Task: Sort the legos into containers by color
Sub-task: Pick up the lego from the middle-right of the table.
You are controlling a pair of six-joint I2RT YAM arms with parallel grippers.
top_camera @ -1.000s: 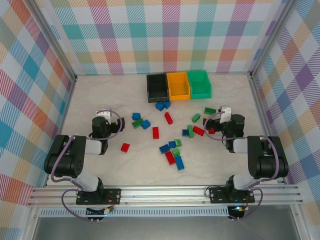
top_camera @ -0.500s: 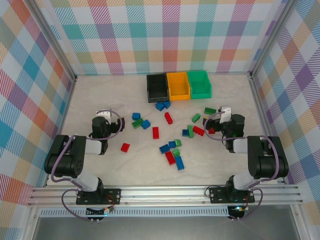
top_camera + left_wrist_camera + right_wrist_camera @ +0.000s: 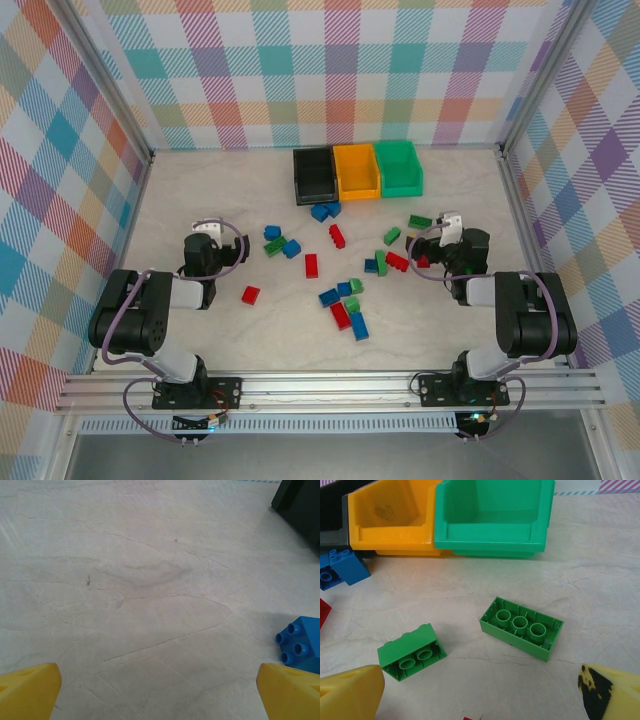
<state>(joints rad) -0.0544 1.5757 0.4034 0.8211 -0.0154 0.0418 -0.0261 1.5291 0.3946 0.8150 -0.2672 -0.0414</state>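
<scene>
The legos, red, blue and green, lie scattered over the middle of the table, among them a red brick and a blue one. At the back stand the containers in a row: black bin, orange bin, green bin. My left gripper rests low at the left, open over bare table, a blue brick to its right. My right gripper is open. In front of it lie an upturned green brick and a smaller green brick on its side.
Checked walls close the table on three sides, with metal posts at the corners. In the right wrist view the green bin and orange bin stand beyond the green bricks, with blue bricks at the left.
</scene>
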